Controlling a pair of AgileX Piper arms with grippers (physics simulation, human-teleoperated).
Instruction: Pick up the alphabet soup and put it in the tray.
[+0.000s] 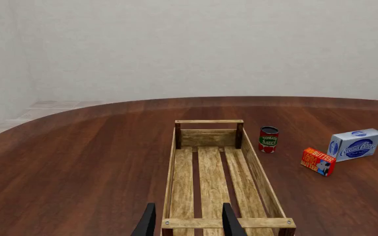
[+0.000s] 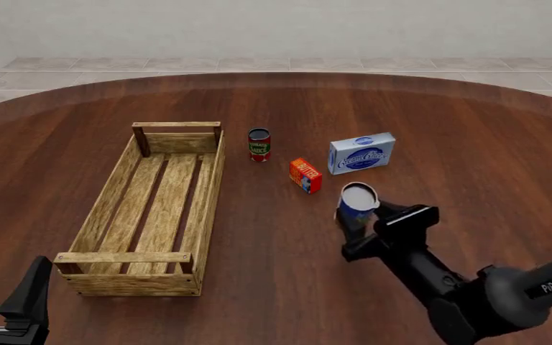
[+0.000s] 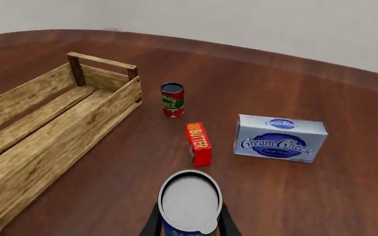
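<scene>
The alphabet soup (image 2: pixel 358 197) is a blue-labelled can with a pale top. It stands upright between the fingers of my right gripper (image 2: pixel 356 218), which is shut on it, well to the right of the tray (image 2: pixel 213 187). In the right wrist view the alphabet soup (image 3: pixel 190 200) fills the gap of the right gripper (image 3: pixel 189 227), with the tray (image 3: pixel 77 132) off to one side. The tray is a long light-wood slatted crate with nothing in it. My left gripper (image 2: pixel 6 298) is open near the tray's near end. Its left wrist view looks along the tray (image 1: pixel 208 121) past the left gripper (image 1: pixel 189 225).
A red-and-green can (image 2: pixel 259 144) stands just right of the tray's far end. An orange butter box (image 2: pixel 306 175) and a blue-white cream cheese box (image 2: pixel 361 153) lie between that can and the right gripper. The round wooden table's edge curves across the back.
</scene>
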